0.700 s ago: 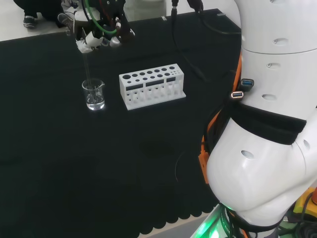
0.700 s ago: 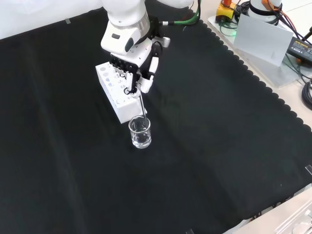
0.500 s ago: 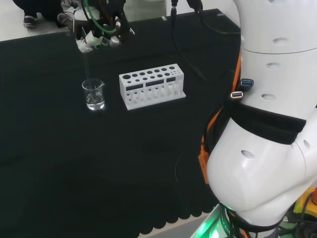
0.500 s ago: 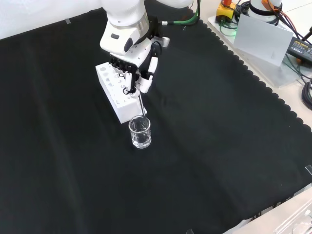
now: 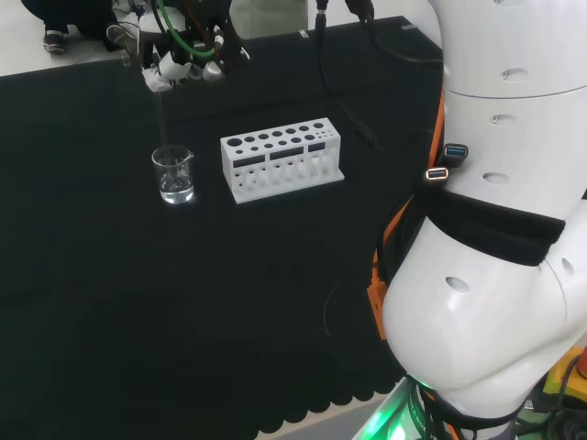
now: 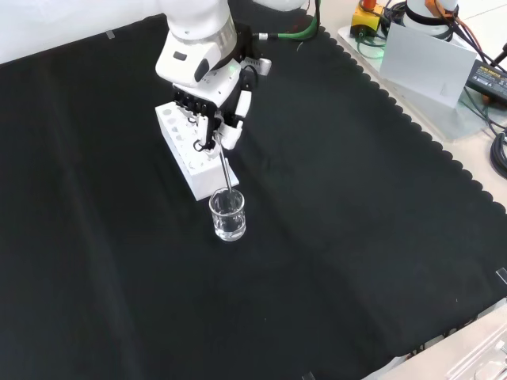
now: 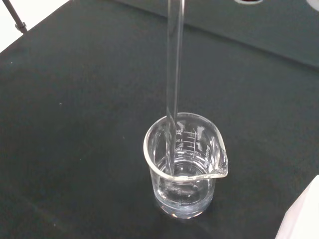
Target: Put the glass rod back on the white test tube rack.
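In the wrist view, the glass rod, pinched by the hand, dips into the beaker.

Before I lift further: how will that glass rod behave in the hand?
The glass rod is thin, clear and smooth, so it is probably stiff but brittle and may slip in the hand. Its lower end is inside the beaker, so swinging sideways now could tip that small beaker or chip the rod.

Black-clothed bench bearing a white test tube rack and glass beaker, apparently with clear liquid.
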### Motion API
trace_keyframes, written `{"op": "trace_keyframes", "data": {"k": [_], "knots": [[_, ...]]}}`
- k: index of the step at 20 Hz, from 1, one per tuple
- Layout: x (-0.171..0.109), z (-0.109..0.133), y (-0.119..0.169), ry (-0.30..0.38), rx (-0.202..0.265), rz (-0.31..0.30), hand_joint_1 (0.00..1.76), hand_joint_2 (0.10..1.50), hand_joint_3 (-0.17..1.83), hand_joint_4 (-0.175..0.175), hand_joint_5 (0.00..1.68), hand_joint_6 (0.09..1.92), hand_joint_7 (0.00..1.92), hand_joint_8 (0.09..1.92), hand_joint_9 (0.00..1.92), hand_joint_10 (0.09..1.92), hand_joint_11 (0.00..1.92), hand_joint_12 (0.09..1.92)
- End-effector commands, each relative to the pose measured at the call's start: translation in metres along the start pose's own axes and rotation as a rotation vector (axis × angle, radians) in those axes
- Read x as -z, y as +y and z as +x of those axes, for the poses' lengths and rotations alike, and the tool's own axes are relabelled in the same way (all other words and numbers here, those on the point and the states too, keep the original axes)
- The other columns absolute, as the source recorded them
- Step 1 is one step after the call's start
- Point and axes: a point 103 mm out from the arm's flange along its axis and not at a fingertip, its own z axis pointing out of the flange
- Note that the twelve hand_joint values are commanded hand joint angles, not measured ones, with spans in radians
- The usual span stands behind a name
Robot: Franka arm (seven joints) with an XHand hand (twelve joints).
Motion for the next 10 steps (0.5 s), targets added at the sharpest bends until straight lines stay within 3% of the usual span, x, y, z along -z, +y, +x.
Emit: {"op": "trace_keyframes", "data": {"k": [1, 10], "knots": [[0.013, -0.003, -0.004, -0.004, -0.019, -0.018, 1.2, 1.1, -0.17, -0.175, 1.2, 0.69, 1.72, 0.53, 1.86, 0.46, 1.78, 0.88], [0.035, -0.008, -0.01, 0.001, -0.044, -0.05, 1.2, 1.1, -0.17, -0.175, 1.2, 0.69, 1.72, 0.53, 1.86, 0.46, 1.78, 0.88]]}}
